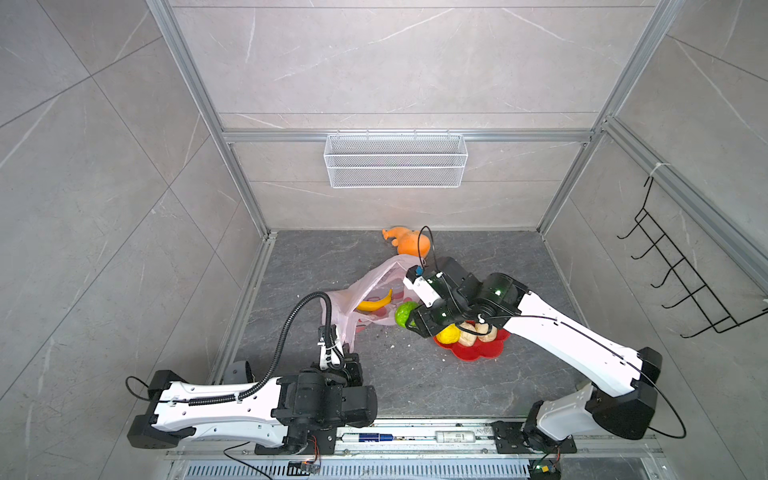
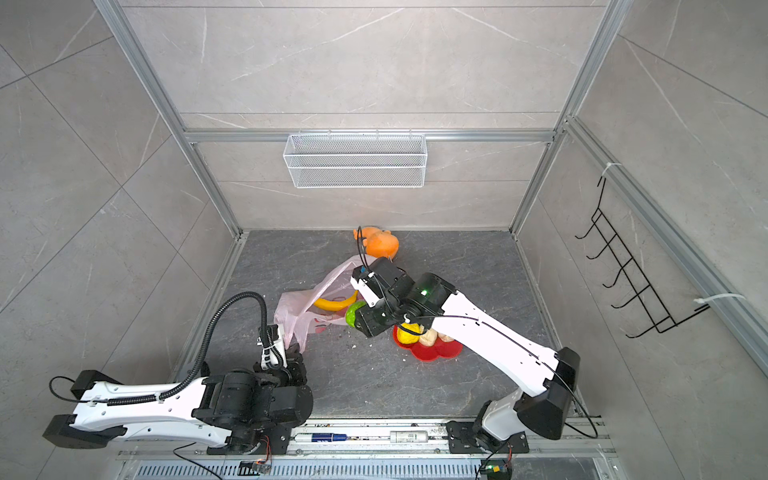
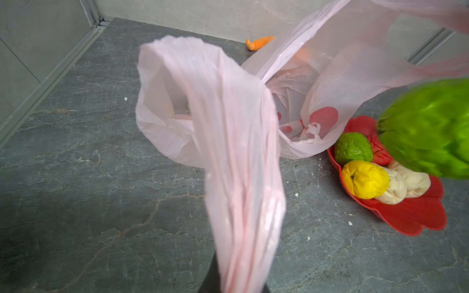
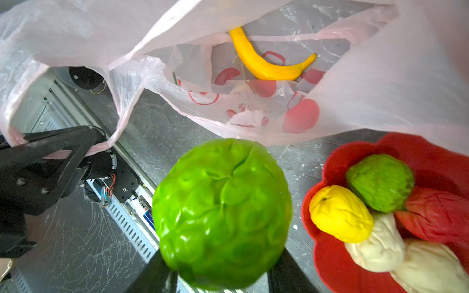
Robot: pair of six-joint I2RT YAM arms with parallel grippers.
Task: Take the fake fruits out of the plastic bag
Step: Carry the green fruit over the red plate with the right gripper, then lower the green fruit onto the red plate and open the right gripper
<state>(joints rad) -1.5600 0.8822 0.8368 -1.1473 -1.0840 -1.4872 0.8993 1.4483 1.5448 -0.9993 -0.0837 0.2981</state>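
The plastic bag (image 1: 361,291) lies mid-table, its handle loop (image 3: 236,152) pinched in my left pincer (image 4: 86,145) at 7 o'clock, with the red plate (image 4: 327,258) at its 4 o'clock. My right pincer (image 4: 223,266) clasps a green ball (image 4: 223,213) between them. The banana (image 4: 269,63) lies in the bag.

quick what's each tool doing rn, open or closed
left tool: closed, pinching the bag handle
right tool: closed around a green fruit, holding it

Banana (image 1: 375,304) in bag (image 1: 338,307); plate (image 1: 478,354) right of it.
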